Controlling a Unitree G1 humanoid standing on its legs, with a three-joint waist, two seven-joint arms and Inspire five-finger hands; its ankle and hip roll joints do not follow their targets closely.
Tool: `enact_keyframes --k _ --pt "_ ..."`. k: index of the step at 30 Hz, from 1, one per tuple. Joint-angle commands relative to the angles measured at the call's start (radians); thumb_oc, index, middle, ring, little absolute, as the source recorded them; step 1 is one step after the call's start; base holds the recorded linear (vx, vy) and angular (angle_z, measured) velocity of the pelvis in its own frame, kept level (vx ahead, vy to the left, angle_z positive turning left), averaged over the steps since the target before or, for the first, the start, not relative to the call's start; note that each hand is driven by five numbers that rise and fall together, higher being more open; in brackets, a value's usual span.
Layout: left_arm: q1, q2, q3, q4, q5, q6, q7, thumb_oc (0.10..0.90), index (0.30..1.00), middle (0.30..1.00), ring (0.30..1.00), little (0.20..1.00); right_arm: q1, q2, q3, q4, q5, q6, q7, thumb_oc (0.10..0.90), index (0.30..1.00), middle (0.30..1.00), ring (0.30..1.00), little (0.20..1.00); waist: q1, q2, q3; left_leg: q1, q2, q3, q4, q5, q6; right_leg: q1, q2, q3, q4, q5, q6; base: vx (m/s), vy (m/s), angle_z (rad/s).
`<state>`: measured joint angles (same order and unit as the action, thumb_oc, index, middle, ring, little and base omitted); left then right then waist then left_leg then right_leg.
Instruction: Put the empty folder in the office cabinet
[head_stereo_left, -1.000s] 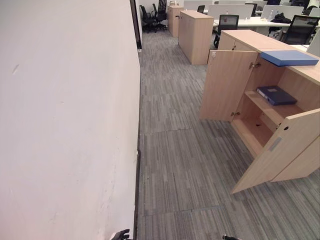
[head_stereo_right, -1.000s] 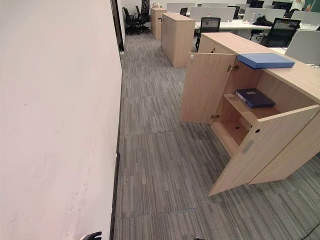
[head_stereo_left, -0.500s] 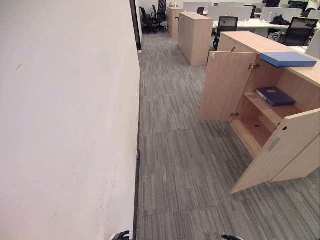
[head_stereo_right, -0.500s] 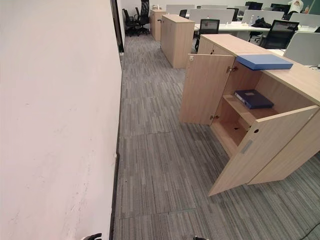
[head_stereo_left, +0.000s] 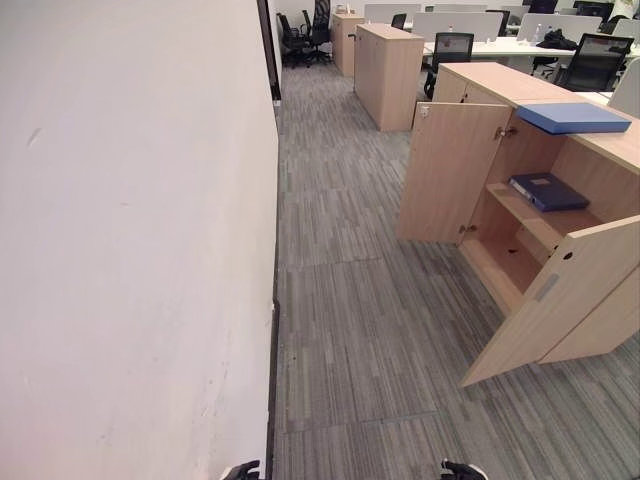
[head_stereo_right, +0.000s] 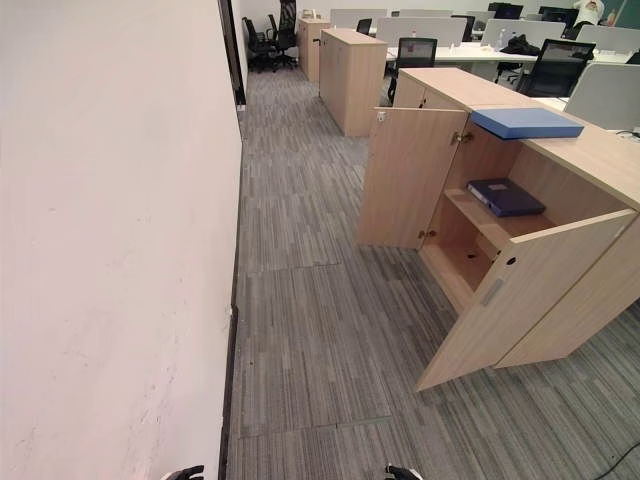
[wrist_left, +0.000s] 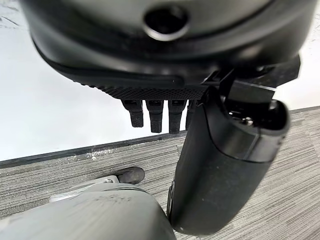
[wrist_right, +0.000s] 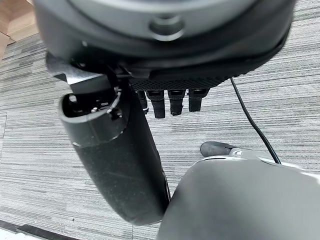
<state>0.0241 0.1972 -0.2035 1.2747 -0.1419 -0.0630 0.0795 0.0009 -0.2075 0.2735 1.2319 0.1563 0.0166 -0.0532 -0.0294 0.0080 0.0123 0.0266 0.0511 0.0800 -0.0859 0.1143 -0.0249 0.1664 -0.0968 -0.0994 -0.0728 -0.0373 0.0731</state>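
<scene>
From the left eye view you are standing off from the office cabinet (head_stereo_left: 520, 230), whose two doors hang open; a light blue folder (head_stereo_left: 573, 117) lies flat on top of the cabinet, above the open compartment, and a dark blue folder (head_stereo_left: 549, 190) lies on the shelf (head_stereo_left: 530, 222) inside it. Which of the two is the empty one you cannot tell from here, though the one on top looks like the likelier candidate, since it is not yet stowed. A white wall (head_stereo_left: 130, 240) runs along the side away from the cabinet, with grey carpet (head_stereo_left: 350, 320) between them. The right eye view shows the same layout, with the cabinet well apart from you. In the left wrist view your left hand (wrist_left: 165, 107) hangs over the carpet with fingers straight and relaxed, holding nothing. In the right wrist view your right hand (wrist_right: 160, 95) is the same: fingers loose, thumb out, nothing in it. You seem to be at the approach step, with no grasp begun. Next you need to turn toward the cabinet, close in, and reach for the folder on top.
</scene>
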Motion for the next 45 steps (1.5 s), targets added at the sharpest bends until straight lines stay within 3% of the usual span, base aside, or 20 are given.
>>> enact_keyframes --k 1,14,23,27,30,33,34,35,36,37,39,40,41,42,43,44,45 --pt "-0.066 -0.039 -0.043 0.065 0.051 0.007 0.001 0.8 0.9 0.9 0.9 0.9 -0.085 0.021 0.036 0.044 -0.02 -0.01 0.02 0.8 0.9 0.9 0.9 0.9 0.001 -0.013 0.052 0.126 -0.046 0.007 -0.001 -0.19 0.007 -0.046 -0.021 -0.118 -0.014 0.052 0.04 0.0 0.0 0.0" --pt "-0.069 -0.033 -0.053 0.079 0.077 0.015 -0.018 0.8 0.9 0.9 0.9 0.9 -0.087 0.019 0.029 0.078 -0.001 -0.003 0.052 0.8 0.9 0.9 0.9 0.9 0.005 -0.018 0.048 0.131 -0.042 -0.001 -0.001 -0.193 0.006 -0.036 -0.016 -0.125 -0.014 0.043 0.036 0.0 -0.006 0.0" --pt "-0.094 -0.02 -0.055 0.073 0.07 0.02 -0.013 0.8 0.9 0.9 0.9 0.9 -0.109 0.005 0.024 0.109 0.007 0.012 0.063 0.8 0.9 0.9 0.9 0.9 0.014 -0.023 0.066 0.145 -0.016 -0.004 -0.001 -0.187 0.001 -0.026 0.009 -0.118 -0.011 0.025 0.009 0.04 -0.069 0.0" --pt "-0.109 -0.013 -0.043 0.072 0.039 0.022 -0.009 0.8 0.9 0.9 0.9 0.9 -0.124 -0.005 0.014 0.116 0.025 0.012 0.061 0.8 0.9 0.9 0.9 0.9 0.023 -0.037 0.091 0.088 0.005 -0.015 0.138 -0.226 -0.003 -0.041 0.02 -0.107 0.048 -0.018 -0.021 0.05 -0.123 0.0" --pt "-0.111 -0.011 -0.038 0.068 0.031 0.021 -0.009 0.8 0.9 0.9 0.9 0.9 -0.127 -0.008 0.009 0.118 0.03 0.013 0.061 0.8 0.9 0.9 0.9 0.9 0.023 -0.038 0.096 0.07 0.02 -0.011 0.205 -0.224 -0.012 -0.045 0.032 -0.102 0.077 -0.044 -0.038 0.11 -0.132 0.01" --pt "-0.114 -0.004 -0.029 0.057 0.019 0.021 -0.002 0.8 0.9 0.9 0.9 0.9 -0.13 -0.017 -0.002 0.122 0.038 0.015 0.056 0.8 0.9 0.9 0.9 0.9 0.029 -0.046 0.114 -0.011 0.051 -0.019 0.402 -0.15 -0.017 -0.029 0.052 -0.096 0.098 -0.076 -0.068 0.13 -0.19 0.01" --pt "-0.114 0.001 -0.017 0.046 0.013 0.02 0.017 0.8 0.9 0.9 0.9 0.9 -0.132 -0.025 -0.007 0.121 0.039 0.016 0.053 0.8 0.9 0.9 0.9 0.9 0.039 -0.055 0.133 -0.109 0.06 -0.037 0.581 -0.095 0.0 -0.015 0.063 -0.098 0.102 -0.091 -0.088 0.09 -0.191 -0.12" --pt "-0.114 0.001 -0.017 0.046 0.013 0.02 0.017 0.8 0.9 0.9 0.9 0.9 -0.132 -0.025 -0.007 0.121 0.039 0.016 0.053 0.8 0.9 0.9 0.9 0.9 0.037 -0.054 0.131 -0.114 0.061 -0.04 0.586 -0.096 -0.001 -0.017 0.064 -0.099 0.102 -0.091 -0.088 0.17 -0.229 -0.22" --pt "-0.111 0.003 -0.002 0.037 -0.007 0.014 0.028 0.8 0.9 0.9 0.9 0.9 -0.133 -0.035 -0.008 0.123 0.034 0.019 0.045 0.8 0.9 0.9 0.9 0.9 0.054 -0.064 0.153 -0.214 0.047 -0.049 0.683 -0.046 0.005 0.005 0.067 -0.103 0.096 -0.103 -0.096 0.1 -0.1 -0.02" --pt "-0.111 0.003 -0.002 0.036 -0.007 0.014 0.028 0.8 0.9 0.9 0.9 0.9 -0.133 -0.035 -0.008 0.123 0.034 0.019 0.045 0.8 0.9 0.9 0.9 0.9 0.052 -0.062 0.151 -0.218 0.049 -0.052 0.689 -0.049 0.005 0.004 0.069 -0.105 0.096 -0.103 -0.096 0.19 -0.114 0.15" --pt "-0.1 0.005 0.008 0.036 -0.011 0.011 0.029 0.8 0.9 0.9 0.9 0.9 -0.13 -0.043 -0.01 0.13 0.025 0.024 0.046 0.8 0.9 0.9 0.9 0.9 0.069 -0.066 0.151 -0.287 0.034 -0.031 0.645 -0.065 0.002 0.035 0.062 -0.1 0.077 -0.112 -0.084 0.28 0.036 0.0" --pt "-0.088 0.009 0.018 0.044 -0.017 0.008 0.025 0.8 0.9 0.9 0.9 0.9 -0.125 -0.051 -0.01 0.137 0.01 0.025 0.049 0.8 0.9 0.9 0.9 0.9 0.085 -0.066 0.141 -0.306 0.022 -0.011 0.486 -0.072 -0.005 0.056 0.048 -0.096 0.063 -0.122 -0.063 0.3 0.083 -0.22" --pt "-0.088 0.009 0.018 0.044 -0.017 0.008 0.025 0.8 0.9 0.9 0.9 0.9 -0.125 -0.051 -0.01 0.137 0.01 0.025 0.049 0.8 0.9 0.9 0.9 0.9 0.084 -0.067 0.14 -0.306 0.021 -0.011 0.482 -0.069 -0.005 0.054 0.047 -0.097 0.063 -0.122 -0.063 0.52 0.166 -0.27" --pt "-0.075 0.009 0.027 0.05 -0.019 0.01 0.021 0.8 0.9 0.9 0.9 0.9 -0.118 -0.055 -0.01 0.145 -0.002 0.024 0.052 0.8 0.9 0.9 0.9 0.9 0.096 -0.044 0.125 -0.32 0.023 -0.002 0.254 -0.004 -0.027 0.089 0.053 -0.095 0.048 -0.137 -0.044 0.45 0.142 -0.22" --pt "-0.073 0.01 0.031 0.052 -0.018 0.01 0.023 0.8 0.9 0.9 0.9 0.9 -0.117 -0.055 -0.012 0.15 -0.005 0.022 0.051 0.8 0.9 0.9 0.9 0.9 0.1 -0.035 0.123 -0.326 0.025 0.018 0.151 0.025 -0.036 0.112 0.053 -0.093 0.043 -0.151 -0.036 0.45 0.143 -0.2" --pt "-0.072 0.01 0.031 0.051 -0.018 0.01 0.023 0.8 0.9 0.9 0.9 0.9 -0.116 -0.055 -0.012 0.15 -0.005 0.022 0.051 0.8 0.9 0.9 0.9 0.9 0.102 -0.038 0.125 -0.317 0.022 0.021 0.142 0.029 -0.035 0.116 0.049 -0.092 0.043 -0.152 -0.035 0.5 0.157 -0.1" --pt "-0.064 0.012 0.046 0.061 -0.019 0.012 0.023 0.8 0.9 0.9 0.9 0.9 -0.11 -0.053 -0.019 0.164 -0.011 0.021 0.052 0.8 0.9 0.9 0.9 0.9 0.109 -0.025 0.118 -0.35 0.028 0.06 -0.001 0.049 -0.046 0.157 0.051 -0.079 0.035 -0.171 -0.024 0.35 0.112 -0.06"
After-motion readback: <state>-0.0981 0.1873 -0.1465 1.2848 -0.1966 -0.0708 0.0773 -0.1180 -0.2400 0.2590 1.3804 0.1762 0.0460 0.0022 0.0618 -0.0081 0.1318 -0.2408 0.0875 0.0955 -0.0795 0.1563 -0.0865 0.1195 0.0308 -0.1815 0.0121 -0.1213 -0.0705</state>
